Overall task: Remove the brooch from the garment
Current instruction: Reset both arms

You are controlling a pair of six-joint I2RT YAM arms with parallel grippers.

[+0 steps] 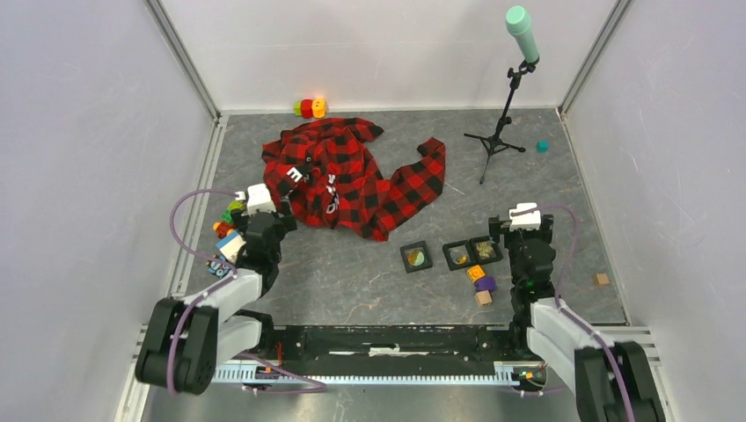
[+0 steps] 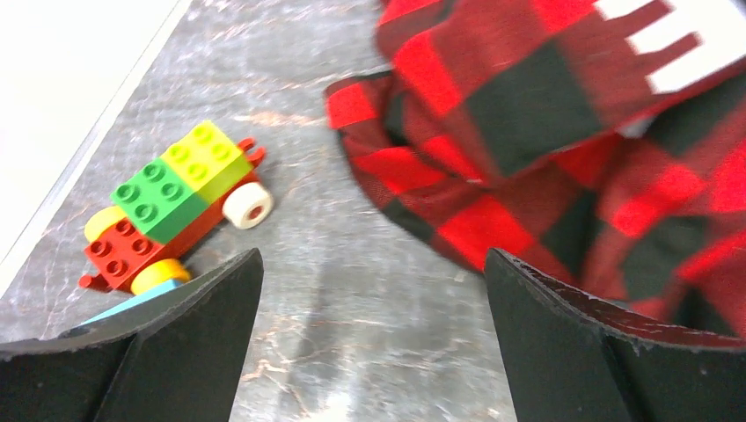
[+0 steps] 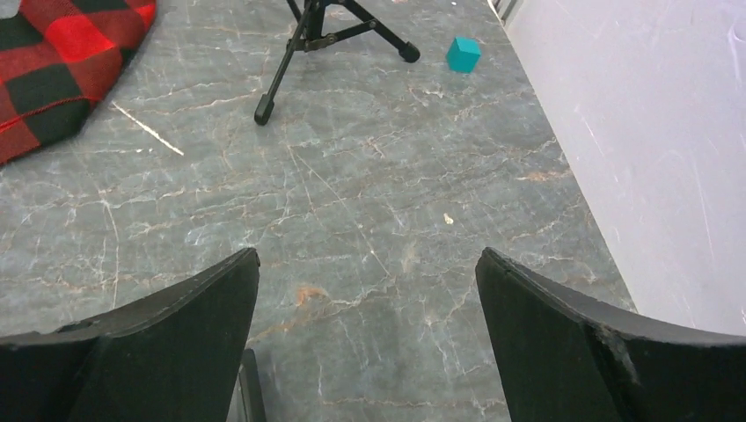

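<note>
The garment (image 1: 352,176), a red-and-black check shirt with white letters, lies crumpled at the back middle of the table. Its near edge fills the upper right of the left wrist view (image 2: 545,141). I cannot make out the brooch in any view. My left gripper (image 1: 283,209) is open just off the shirt's left edge, with only bare table between its fingers (image 2: 369,255). My right gripper (image 1: 519,230) is open and empty over bare table at the right (image 3: 365,251). A sleeve corner (image 3: 62,61) shows at the upper left of the right wrist view.
A brick toy car (image 2: 176,207) sits left of the left gripper. Three small black trays (image 1: 416,257) (image 1: 459,255) (image 1: 485,250) holding small items lie beside the right gripper, with loose blocks (image 1: 482,283) nearer. A microphone tripod (image 3: 308,35) and teal cube (image 3: 463,54) stand ahead.
</note>
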